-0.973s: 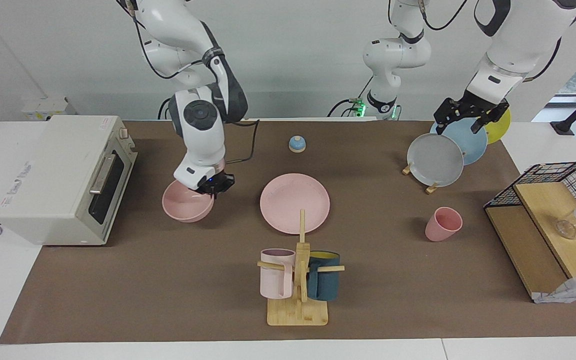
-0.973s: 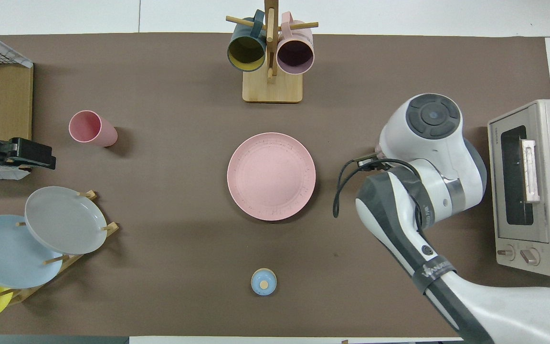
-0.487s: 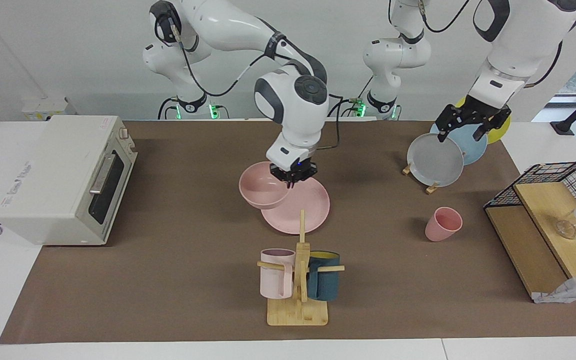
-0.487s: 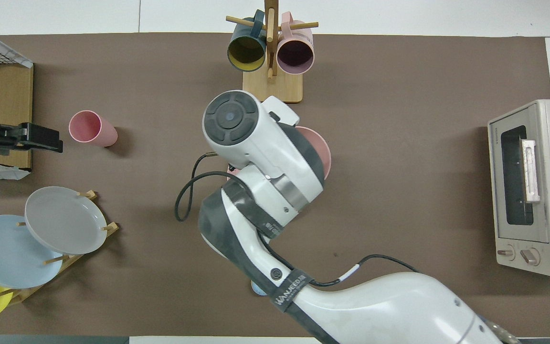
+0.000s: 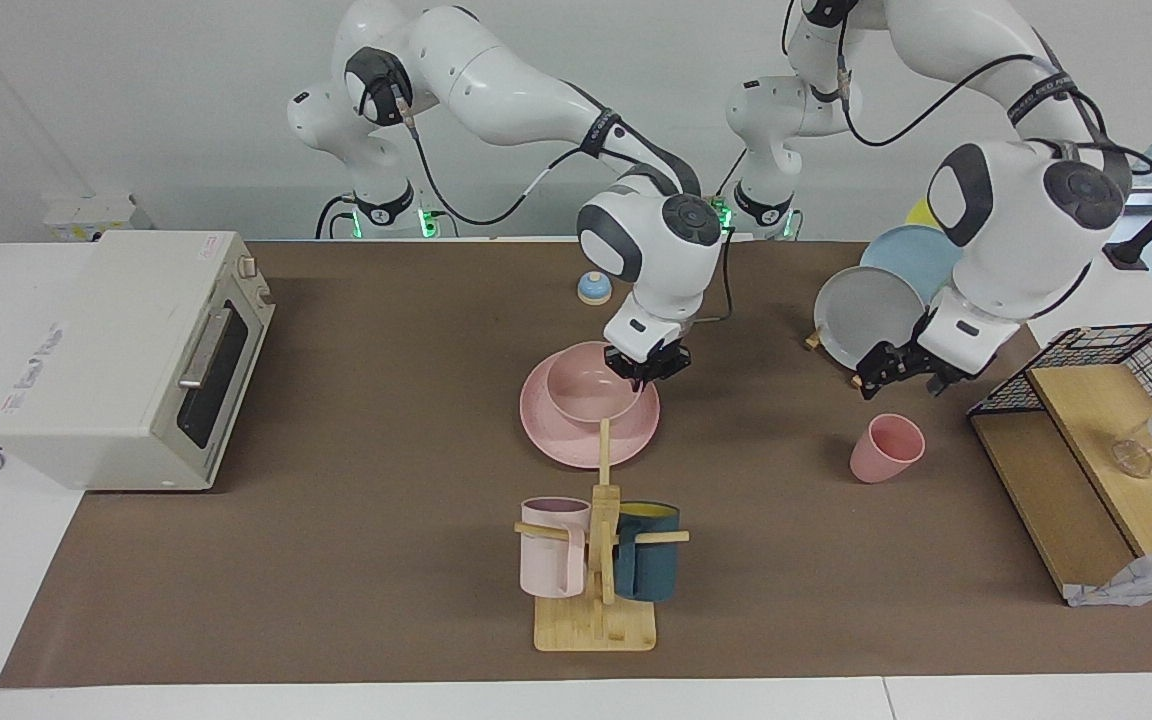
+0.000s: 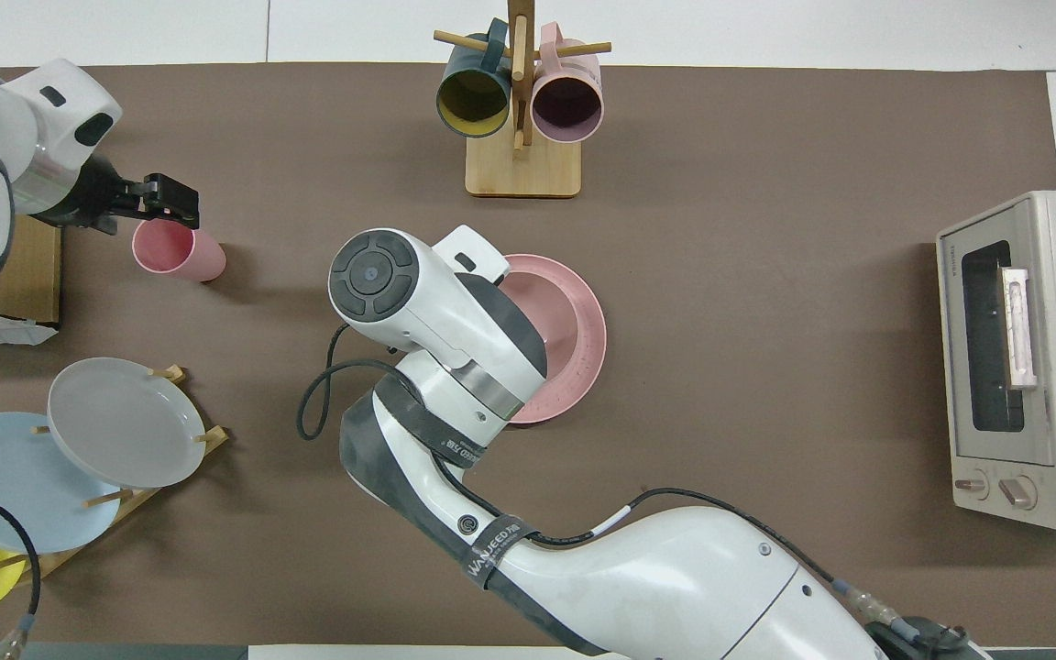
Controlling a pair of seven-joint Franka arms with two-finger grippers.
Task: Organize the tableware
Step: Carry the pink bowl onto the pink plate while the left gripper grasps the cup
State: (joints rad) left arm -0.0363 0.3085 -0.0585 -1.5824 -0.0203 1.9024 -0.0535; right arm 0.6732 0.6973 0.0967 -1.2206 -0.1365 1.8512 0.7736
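The pink bowl [image 5: 586, 390] sits in the middle of the wide pink plate [image 5: 576, 445] at the table's centre. My right gripper [image 5: 646, 368] is shut on the bowl's rim on the side nearer the pink cup. In the overhead view the right arm covers most of the bowl [image 6: 548, 310] and part of the plate [image 6: 590, 341]. The pink cup [image 5: 886, 448] stands upright toward the left arm's end. My left gripper [image 5: 901, 375] hangs open just above the cup, slightly off its rim, as the overhead view [image 6: 170, 197] also shows over the cup [image 6: 175, 249].
A mug tree [image 5: 596, 560] with a pale pink and a dark blue mug stands farther from the robots than the plate. A rack of grey, blue and yellow plates [image 5: 871, 315], a wire-and-wood shelf [image 5: 1086, 420], a toaster oven [image 5: 126, 350] and a small blue knob [image 5: 593, 288] are also there.
My right gripper carried the bowl from beside the oven across to the plate and lowered it onto it. My left gripper moved from the plate rack down to over the cup.
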